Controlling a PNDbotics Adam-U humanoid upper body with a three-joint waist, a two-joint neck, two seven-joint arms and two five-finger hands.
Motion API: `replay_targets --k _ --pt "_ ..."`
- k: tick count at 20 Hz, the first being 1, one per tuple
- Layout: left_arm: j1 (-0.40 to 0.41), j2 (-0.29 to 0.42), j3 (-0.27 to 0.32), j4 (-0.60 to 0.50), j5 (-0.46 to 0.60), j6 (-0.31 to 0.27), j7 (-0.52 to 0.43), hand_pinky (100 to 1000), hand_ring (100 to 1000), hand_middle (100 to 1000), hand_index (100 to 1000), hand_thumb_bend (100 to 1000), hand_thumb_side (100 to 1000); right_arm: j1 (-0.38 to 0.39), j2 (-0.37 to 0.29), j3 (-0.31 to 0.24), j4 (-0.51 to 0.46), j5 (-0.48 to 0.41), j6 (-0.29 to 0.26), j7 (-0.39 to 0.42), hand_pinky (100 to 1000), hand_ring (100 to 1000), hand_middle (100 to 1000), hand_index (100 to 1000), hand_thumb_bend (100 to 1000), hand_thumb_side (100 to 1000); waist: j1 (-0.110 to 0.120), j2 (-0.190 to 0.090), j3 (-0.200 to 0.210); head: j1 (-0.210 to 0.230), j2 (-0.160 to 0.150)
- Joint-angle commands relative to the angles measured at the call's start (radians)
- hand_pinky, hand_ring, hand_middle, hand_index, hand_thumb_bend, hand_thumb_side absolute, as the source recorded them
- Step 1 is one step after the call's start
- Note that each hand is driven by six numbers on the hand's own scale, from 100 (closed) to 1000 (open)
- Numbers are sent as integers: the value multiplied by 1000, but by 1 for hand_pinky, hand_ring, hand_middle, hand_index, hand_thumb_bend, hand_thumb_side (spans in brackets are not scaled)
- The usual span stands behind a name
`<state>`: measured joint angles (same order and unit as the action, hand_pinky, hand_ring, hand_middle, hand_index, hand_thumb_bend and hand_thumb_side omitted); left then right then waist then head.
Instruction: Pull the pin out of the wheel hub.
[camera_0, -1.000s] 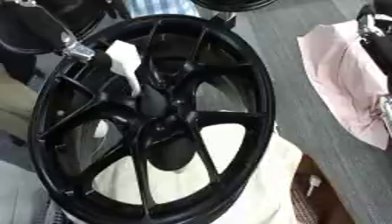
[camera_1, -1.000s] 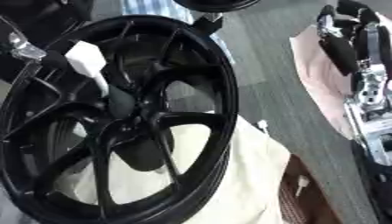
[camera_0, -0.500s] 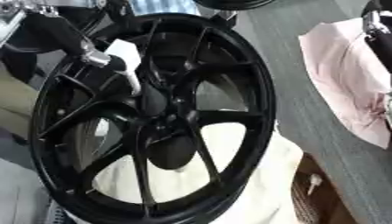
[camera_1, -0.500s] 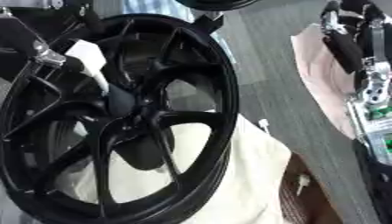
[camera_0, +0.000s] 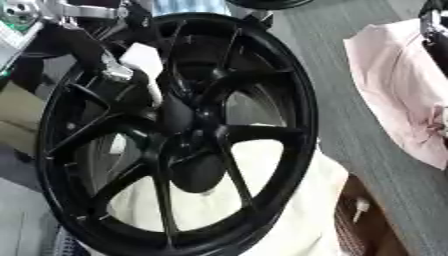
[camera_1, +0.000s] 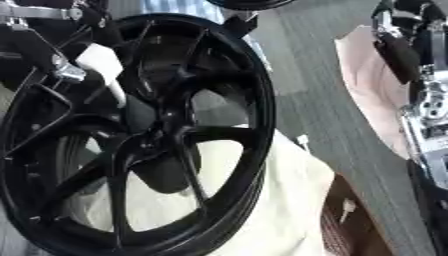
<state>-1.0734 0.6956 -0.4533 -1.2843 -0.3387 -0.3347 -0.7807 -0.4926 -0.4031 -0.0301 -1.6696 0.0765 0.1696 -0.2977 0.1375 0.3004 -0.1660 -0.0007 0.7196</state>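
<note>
White plastic pin with blocky head (camera_0: 143, 59) sticks from the centre of the big black spoked metal wheel hub (camera_0: 188, 135) in the left eye view; black left hand (camera_0: 83, 47) touches its head, fingers unclear. Right eye view: right hand (camera_1: 404, 47) idles upper right, well apart, fingers unclear; pin looks light, stiff, best grabbed by the head.

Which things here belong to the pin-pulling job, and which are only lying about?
Job: wheel hub; white pin; left hand, at the pin.

Lying about: pink cloth; cream cloth under the wheel; right hand, idle at the upper right.
</note>
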Motion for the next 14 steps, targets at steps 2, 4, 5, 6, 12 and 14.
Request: replay_targets --k 2,4,5,6,12,14 --pt "-13 17 13 8 -15 -140 -126 795 752 730 820 406 524 -16 -11 -4 -27 -7 -3 0 879 803 808 844 166 551 -8 -15 -1 7 -2" --pt "-12 18 16 12 -18 -142 -126 792 749 726 817 393 510 -16 -11 -4 -27 -8 -4 -1 879 803 808 844 166 551 -8 -15 -1 6 -2" --pt "-12 17 18 14 -19 -142 -126 790 746 719 812 377 493 -16 -11 -3 -28 -9 -4 -1 879 803 807 844 170 551 -8 -15 -1 6 -2" --pt "-12 17 19 16 -19 -143 -126 789 744 716 810 368 483 -16 -11 -3 -28 -10 -5 0 879 803 807 844 170 551 -8 -15 -1 6 -3" --pt "-14 15 20 9 -7 -153 -126 769 702 620 748 242 382 -18 -10 -2 -29 -13 -5 -4 879 803 806 843 162 553 -8 -14 -3 7 -4" --pt "-14 16 20 8 -10 -154 -126 756 681 576 731 212 382 -18 -10 -2 -28 -14 -5 -5 878 803 807 843 161 553 -8 -15 -3 7 -3"
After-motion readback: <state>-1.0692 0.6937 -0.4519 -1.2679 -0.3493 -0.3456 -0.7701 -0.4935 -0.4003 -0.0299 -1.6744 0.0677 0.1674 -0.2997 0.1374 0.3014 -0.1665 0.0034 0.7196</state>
